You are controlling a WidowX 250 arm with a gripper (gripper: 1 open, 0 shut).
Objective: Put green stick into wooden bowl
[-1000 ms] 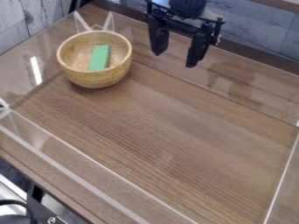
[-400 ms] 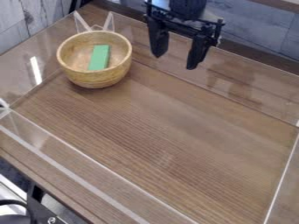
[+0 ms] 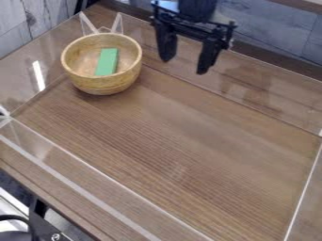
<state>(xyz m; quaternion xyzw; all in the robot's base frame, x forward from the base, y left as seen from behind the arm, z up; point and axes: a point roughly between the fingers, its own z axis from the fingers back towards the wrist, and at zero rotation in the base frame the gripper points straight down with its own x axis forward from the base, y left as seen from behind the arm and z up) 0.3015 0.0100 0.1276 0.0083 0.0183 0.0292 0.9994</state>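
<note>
While the blurred jaws (image 3: 187,58) hang, arm cropped

Robot arm, 12 o'clock: black, blocky body (image 3: 197,21)
Gripper fingers: black, chunky (image 3: 209,63)
Colour breaks: small greyish patches around 12 o'clock

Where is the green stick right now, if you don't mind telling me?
In the camera view, the green stick is at the upper left, inside the wooden bowl, left of the open hand.
</note>
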